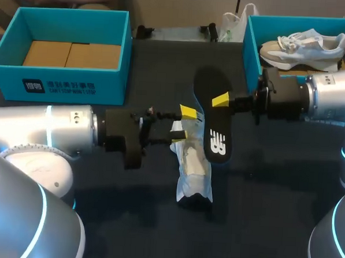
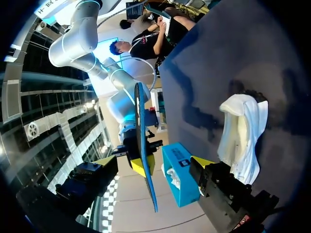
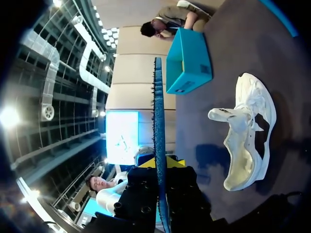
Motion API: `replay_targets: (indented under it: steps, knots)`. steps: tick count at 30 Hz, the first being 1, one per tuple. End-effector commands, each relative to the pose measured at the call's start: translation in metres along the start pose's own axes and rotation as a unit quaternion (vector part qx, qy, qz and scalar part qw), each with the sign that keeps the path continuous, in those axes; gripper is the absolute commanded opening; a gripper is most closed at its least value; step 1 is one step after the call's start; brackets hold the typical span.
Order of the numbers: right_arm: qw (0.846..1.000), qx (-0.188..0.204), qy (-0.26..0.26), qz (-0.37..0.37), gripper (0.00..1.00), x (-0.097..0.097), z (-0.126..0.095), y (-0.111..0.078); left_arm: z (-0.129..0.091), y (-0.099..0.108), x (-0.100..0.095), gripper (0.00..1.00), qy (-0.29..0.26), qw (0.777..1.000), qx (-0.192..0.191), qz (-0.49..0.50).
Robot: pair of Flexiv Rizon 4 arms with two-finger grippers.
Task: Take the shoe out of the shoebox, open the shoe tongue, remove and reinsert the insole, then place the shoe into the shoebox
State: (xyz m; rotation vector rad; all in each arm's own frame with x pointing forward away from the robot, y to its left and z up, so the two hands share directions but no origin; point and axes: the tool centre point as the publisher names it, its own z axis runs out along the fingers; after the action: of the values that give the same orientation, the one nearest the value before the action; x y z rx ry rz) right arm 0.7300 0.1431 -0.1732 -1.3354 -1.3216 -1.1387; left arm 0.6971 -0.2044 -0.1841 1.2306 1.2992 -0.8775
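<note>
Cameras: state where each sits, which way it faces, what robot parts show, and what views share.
Head view: above and behind, looking down on the table; left gripper and right gripper show.
Left wrist view: on that wrist, facing the right arm; its open fingers show.
Right wrist view: on that wrist, facing across the table; its gripper, shut on the insole, shows.
Shared: all show the shoe and insole.

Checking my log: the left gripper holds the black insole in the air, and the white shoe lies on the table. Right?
No: the right gripper holds the black insole in the air, as the head view shows; the white shoe lies on the table.
</note>
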Motion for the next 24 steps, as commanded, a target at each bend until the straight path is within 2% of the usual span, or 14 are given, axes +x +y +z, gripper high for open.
replay_targets:
  steps: [1, 6, 9, 11, 13, 24]
  knots:
    - [1.0, -0.001, 0.001, 0.004, 0.0, -0.005, 0.003, -0.001, -0.024, 0.002, -0.003, 1.0, 0.028, 1.0, 0.006, -0.006]
    - [1.0, -0.001, 0.005, 0.008, 0.0, -0.011, 0.005, -0.002, -0.033, 0.008, -0.006, 1.0, 0.095, 0.995, 0.004, -0.01]
    - [1.0, -0.002, 0.007, 0.01, 0.0, -0.014, 0.007, -0.004, -0.036, 0.013, -0.008, 1.0, 0.148, 0.989, -0.004, -0.026]
    - [1.0, -0.002, 0.008, 0.013, 0.0, -0.016, 0.008, -0.005, -0.036, 0.016, -0.009, 1.0, 0.171, 0.984, -0.02, -0.036]
    - [1.0, -0.002, 0.008, 0.014, 0.0, -0.018, 0.009, -0.006, -0.037, 0.017, -0.011, 1.0, 0.193, 0.98, -0.019, -0.045]
    - [1.0, 0.0, 0.008, 0.017, 0.0, -0.02, 0.008, -0.006, -0.039, 0.015, -0.01, 1.0, 0.266, 0.962, 0.034, -0.039]
